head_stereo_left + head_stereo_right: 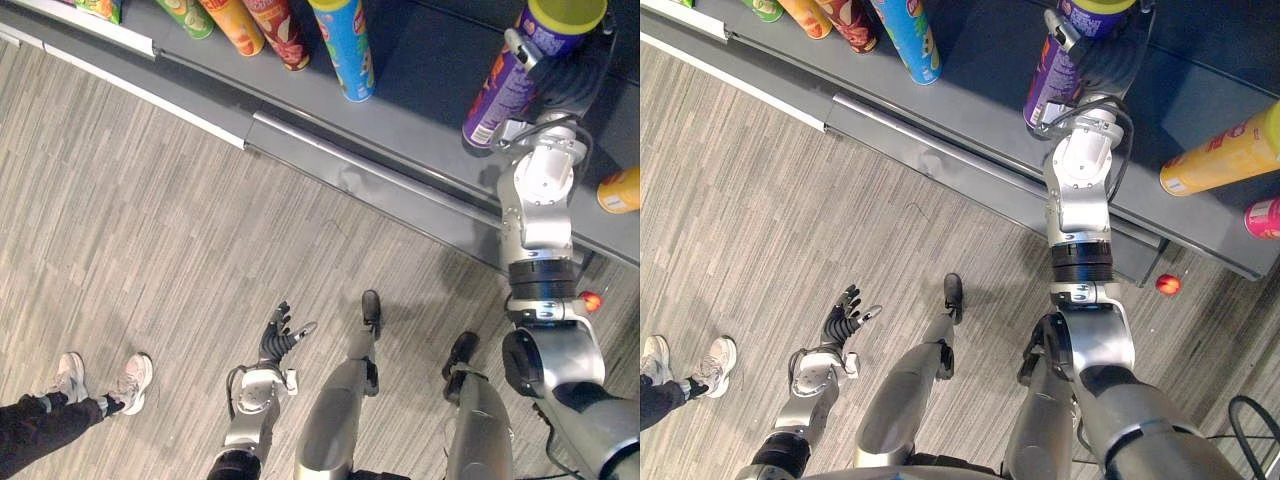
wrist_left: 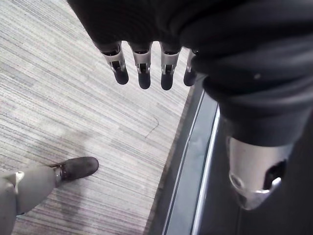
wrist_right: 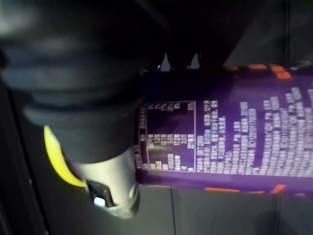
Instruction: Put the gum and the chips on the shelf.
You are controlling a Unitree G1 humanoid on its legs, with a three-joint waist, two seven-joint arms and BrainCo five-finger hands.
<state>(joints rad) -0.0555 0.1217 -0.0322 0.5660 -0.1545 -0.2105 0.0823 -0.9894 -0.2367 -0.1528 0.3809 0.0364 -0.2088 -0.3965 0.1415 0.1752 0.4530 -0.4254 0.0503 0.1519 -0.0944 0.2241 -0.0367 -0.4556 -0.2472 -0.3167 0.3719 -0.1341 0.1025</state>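
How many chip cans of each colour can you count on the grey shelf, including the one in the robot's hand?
Green can: 1
Orange can: 1
Red can: 1
Blue can: 1
Purple can, gripped by the right hand: 1
Yellow can: 1
Pink can, only its end in view: 1
Total: 7

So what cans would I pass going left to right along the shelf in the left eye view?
green can → orange can → red can → blue can → purple can with a yellow lid, held in the right hand → yellow-orange can at the right edge.
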